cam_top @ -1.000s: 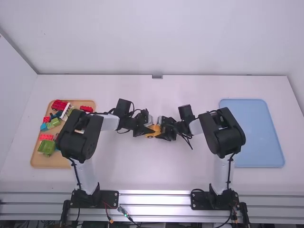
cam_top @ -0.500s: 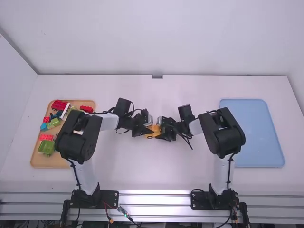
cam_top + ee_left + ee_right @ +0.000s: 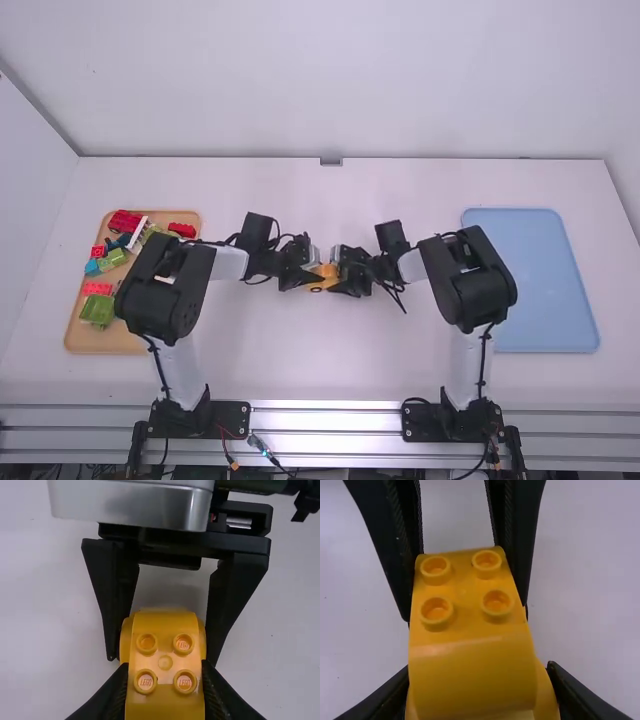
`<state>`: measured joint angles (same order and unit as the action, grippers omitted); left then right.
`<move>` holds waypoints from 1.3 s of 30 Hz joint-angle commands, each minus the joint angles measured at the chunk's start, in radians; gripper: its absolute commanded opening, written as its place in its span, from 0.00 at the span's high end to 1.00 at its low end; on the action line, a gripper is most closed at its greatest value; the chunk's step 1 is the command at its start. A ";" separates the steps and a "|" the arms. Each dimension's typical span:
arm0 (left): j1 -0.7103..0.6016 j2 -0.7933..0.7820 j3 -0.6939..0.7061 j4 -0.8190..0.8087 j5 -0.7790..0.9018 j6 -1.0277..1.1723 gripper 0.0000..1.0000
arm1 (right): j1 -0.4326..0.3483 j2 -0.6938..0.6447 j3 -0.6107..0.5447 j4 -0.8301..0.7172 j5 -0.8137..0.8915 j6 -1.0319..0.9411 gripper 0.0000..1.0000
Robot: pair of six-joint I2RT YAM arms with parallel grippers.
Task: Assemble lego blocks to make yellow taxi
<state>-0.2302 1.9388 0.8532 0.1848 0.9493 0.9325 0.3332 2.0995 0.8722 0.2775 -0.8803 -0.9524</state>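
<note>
Rail (image 3: 325,432) along the near edge | we have white tabletop (image 3: 325,365) from there to the yellow taxi (image 3: 327,270) | our left gripper (image 3: 315,278) and right gripper (image 3: 340,279) closed on its opposite ends | tan tray (image 3: 100,341) with blocks (image 3: 98,310) left, blue tray (image 3: 545,300) right, tabletop between | far edge against wall (image 3: 330,80)

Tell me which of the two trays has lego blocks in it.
The tan tray at the table's left: red blocks and green blocks lie in it. The other tray is light blue, at the right.
</note>
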 commanded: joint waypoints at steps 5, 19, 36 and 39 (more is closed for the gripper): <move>-0.049 0.054 0.012 -0.089 -0.103 -0.027 0.98 | 0.043 0.021 -0.007 -0.020 0.102 0.029 0.56; -0.074 0.057 0.010 -0.173 -0.255 -0.016 0.98 | 0.047 0.021 -0.006 0.011 0.107 0.051 0.56; -0.083 0.044 0.027 -0.175 -0.330 0.000 0.89 | 0.047 0.021 0.006 -0.001 0.099 0.066 0.55; -0.084 0.043 0.032 -0.180 -0.330 0.000 0.85 | 0.047 0.021 0.005 -0.002 0.100 0.067 0.55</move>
<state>-0.2779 1.9152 0.9203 0.0322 0.7826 0.9611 0.3504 2.0914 0.8761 0.2897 -0.8394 -0.9207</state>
